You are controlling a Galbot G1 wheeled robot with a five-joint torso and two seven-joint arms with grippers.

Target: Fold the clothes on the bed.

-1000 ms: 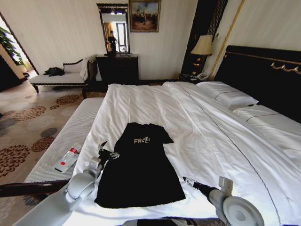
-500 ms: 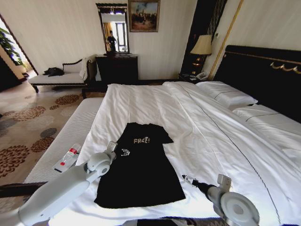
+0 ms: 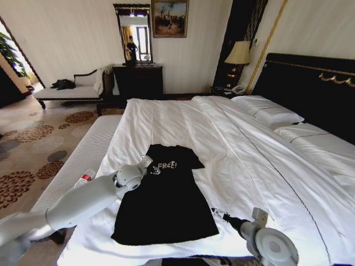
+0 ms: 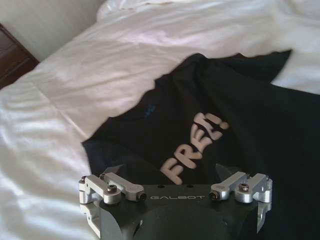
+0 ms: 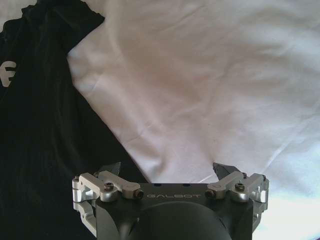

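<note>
Head view: the black T-shirt (image 3: pixel 166 199) lies flat on the near left part of the bed (image 3: pixel 249 155). The left hand (image 3: pixel 154 169) hovers at its chest lettering. Left wrist view: this hand is wide. Right wrist view: the right hand (image 5: pixel 170 172) is wide too, at the shirt's right edge.

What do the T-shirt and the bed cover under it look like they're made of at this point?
The T-shirt looks like soft matte black knit, probably cotton jersey: it lies limp with shallow folds, and its white lettering appears printed on. The bed is covered in white woven cloth with a faint sheen, creased in long soft wrinkles; the exact fibre cannot be told. The headboard appears to be dark polished wood with gold trim.
</note>
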